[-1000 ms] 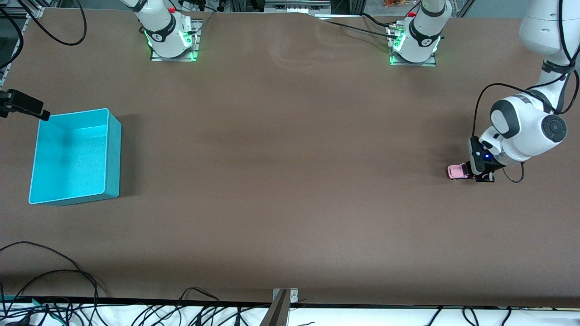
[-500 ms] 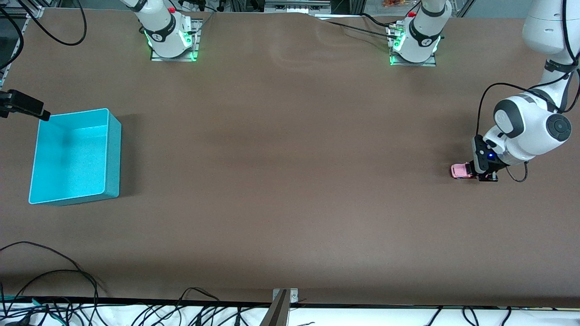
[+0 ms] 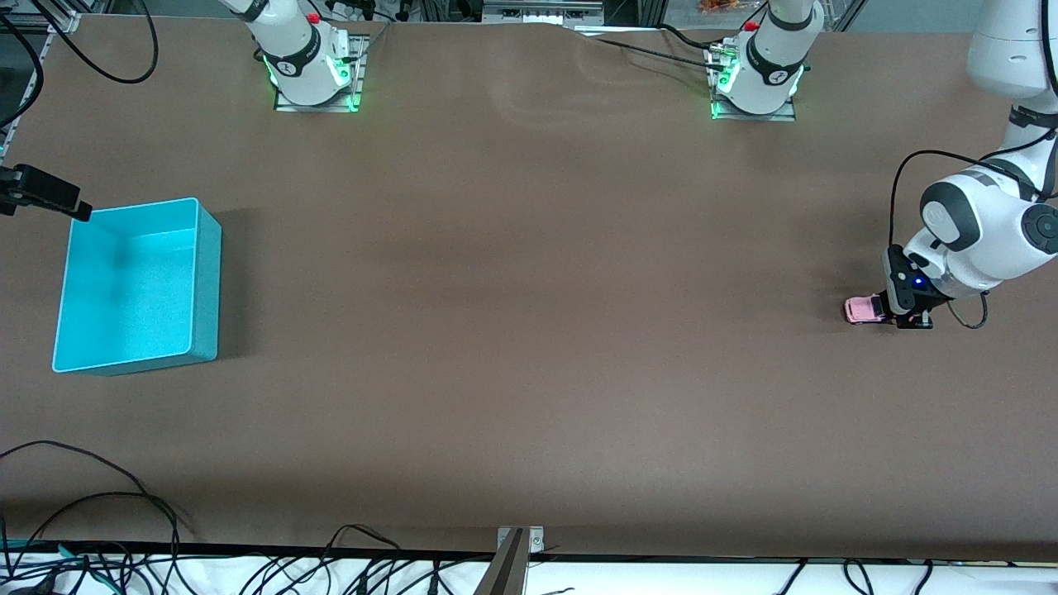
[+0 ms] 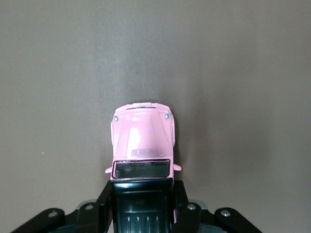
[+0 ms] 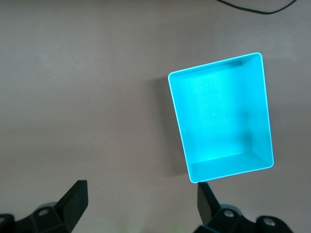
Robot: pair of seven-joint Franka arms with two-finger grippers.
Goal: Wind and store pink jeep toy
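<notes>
The pink jeep toy (image 3: 864, 310) is a tiny pale-pink car with a black roof, low on the brown table at the left arm's end. My left gripper (image 3: 899, 319) is shut on its rear half. In the left wrist view the black fingers (image 4: 103, 196) press both sides of the black roof, and the pink hood (image 4: 143, 136) sticks out ahead of the left gripper (image 4: 142, 191). The turquoise bin (image 3: 207, 281) stands at the right arm's end, with nothing in it. My right gripper (image 5: 141, 196) hangs open above the table beside the bin (image 5: 218, 65), holding nothing.
Loose black cables (image 3: 99, 496) lie along the table edge nearest the front camera. Both arm bases (image 3: 314, 70) stand with green lights at the edge farthest from that camera. A wide stretch of brown table (image 3: 529, 289) separates the jeep from the bin.
My left gripper has moved toward the left arm's end of the table, carrying the jeep backward along the surface. The right gripper and the bin have not moved.
</notes>
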